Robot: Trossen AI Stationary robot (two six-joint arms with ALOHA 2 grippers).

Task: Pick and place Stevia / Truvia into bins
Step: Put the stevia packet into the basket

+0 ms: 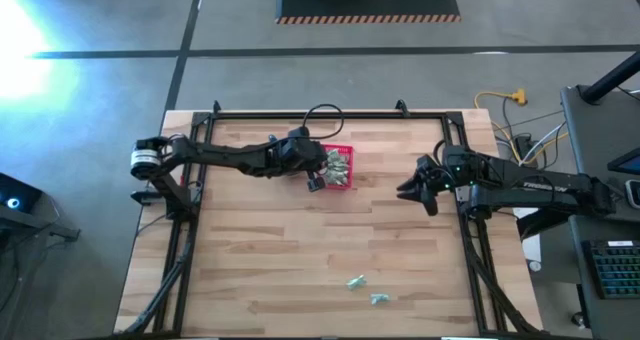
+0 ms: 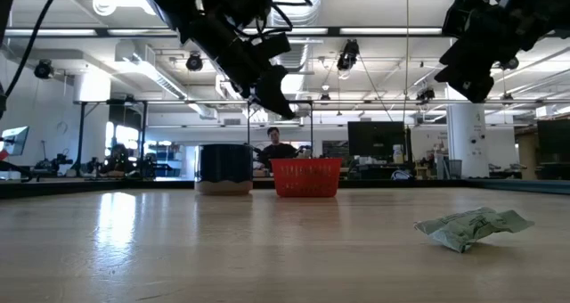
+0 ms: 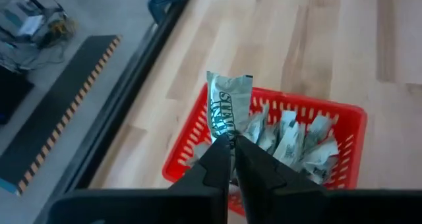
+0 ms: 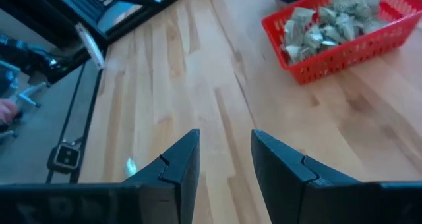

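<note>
The red basket (image 1: 340, 167) sits on the table's far middle, filled with several pale green-and-white sachets (image 3: 290, 138). My left gripper (image 1: 318, 178) hovers over the basket's left side, shut on one sachet (image 3: 228, 105). In the low view it (image 2: 274, 100) hangs above the basket (image 2: 307, 178). Two loose sachets (image 1: 355, 281) (image 1: 379, 299) lie flat near the table's near edge; one shows crumpled in the low view (image 2: 472, 227). My right gripper (image 1: 410, 192) is open (image 4: 224, 155), raised off the table to the right of the basket. My left gripper pinches one sachet between its two fingertips (image 3: 221, 155) at one end of the sachet (image 3: 224, 133). The fingers slant down from above. The rest of the sachet sticks out past the fingertips, lifted clear above the basket's rim (image 3: 198, 128).
A dark blue mug (image 2: 224, 167) stands just left of the basket in the low view. A black metal frame (image 1: 190, 220) runs along the table's left, far and right sides. Bare wood lies between the basket and the loose sachets. A person (image 2: 278, 147) stands beyond the table.
</note>
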